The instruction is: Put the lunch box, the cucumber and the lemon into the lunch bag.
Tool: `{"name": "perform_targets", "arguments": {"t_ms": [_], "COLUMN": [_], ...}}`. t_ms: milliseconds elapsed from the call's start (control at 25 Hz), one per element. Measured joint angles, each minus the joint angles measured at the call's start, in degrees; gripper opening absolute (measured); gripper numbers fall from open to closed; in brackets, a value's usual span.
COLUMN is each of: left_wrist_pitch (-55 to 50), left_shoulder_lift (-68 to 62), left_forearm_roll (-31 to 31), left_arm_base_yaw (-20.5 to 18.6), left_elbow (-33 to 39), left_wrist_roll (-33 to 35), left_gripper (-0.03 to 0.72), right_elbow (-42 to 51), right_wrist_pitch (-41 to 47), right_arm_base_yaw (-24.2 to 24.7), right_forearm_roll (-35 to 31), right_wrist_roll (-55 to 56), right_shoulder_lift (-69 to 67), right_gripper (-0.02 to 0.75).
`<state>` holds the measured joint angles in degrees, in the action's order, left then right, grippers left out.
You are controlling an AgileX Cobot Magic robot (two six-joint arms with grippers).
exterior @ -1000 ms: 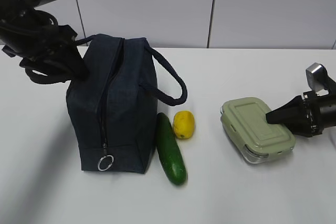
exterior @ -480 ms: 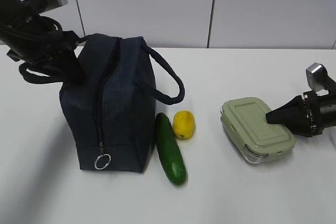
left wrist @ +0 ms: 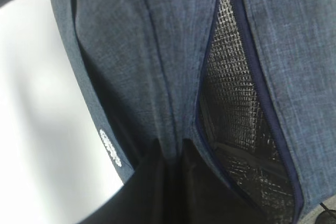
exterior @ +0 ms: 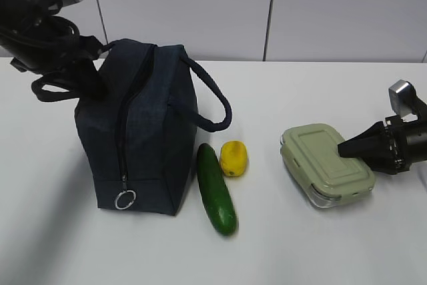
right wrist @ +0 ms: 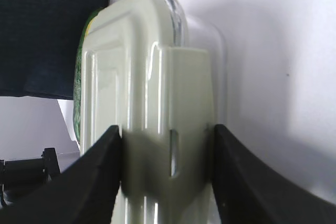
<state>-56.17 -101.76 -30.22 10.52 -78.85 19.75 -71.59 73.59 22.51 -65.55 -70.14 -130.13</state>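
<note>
The navy lunch bag (exterior: 143, 131) stands on the white table, leaning a little to the left. Its top zipper is parted, showing silvery lining (left wrist: 231, 87). My left gripper (exterior: 90, 81) is shut on the bag's fabric beside the opening (left wrist: 176, 150). A dark green cucumber (exterior: 215, 188) lies just right of the bag, and the yellow lemon (exterior: 234, 158) sits beside it. Further right rests the green-lidded lunch box (exterior: 323, 161). My right gripper (exterior: 343, 148) is shut on its right end, one finger on top of the lid.
The zipper's metal ring pull (exterior: 125, 199) hangs at the bag's lower front. One loop handle (exterior: 213, 105) droops towards the cucumber. A white wall rises behind the table's far edge. Bare tabletop lies in front and between lemon and box.
My left gripper has closed onto the bag's fabric. The bag has been drawn and tipped to the left, and its ring pull has shifted left. The right arm and lunch box have not moved.
</note>
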Motion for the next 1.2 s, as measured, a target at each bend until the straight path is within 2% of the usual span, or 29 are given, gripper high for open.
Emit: {"name": "perform_targets", "arguments": {"t_ms": [240, 640, 960, 1200], "left_wrist_pitch": [-0.2, -3.3, -5.9, -6.6], "left_shoulder_lift": [0.1, 1.7, 1.8, 1.8], "left_forearm_roll": [0.2, 4.6, 7.2, 9.0], "left_arm_base_yaw": [0.2, 0.2, 0.2, 0.4], "left_elbow": [0.0, -0.3, -6.3, -7.3], "left_wrist_roll": [0.3, 0.4, -0.3, -1.1], "left_gripper": [0.001, 0.000, 0.000, 0.000], "right_elbow": [0.0, 0.0, 0.0, 0.2], "right_wrist_pitch": [0.0, -0.8, -6.0, -8.3], "right_arm_base_yaw": [0.0, 0.0, -0.2, -2.9], "right_forearm_roll": [0.0, -1.6, -1.9, -1.9], "right_wrist_roll": [0.0, 1.3, 3.0, 3.0], "right_shoulder_lift": [0.0, 0.0, 3.9, 6.2], "right_gripper": [0.389, 0.388, 0.386, 0.385]}}
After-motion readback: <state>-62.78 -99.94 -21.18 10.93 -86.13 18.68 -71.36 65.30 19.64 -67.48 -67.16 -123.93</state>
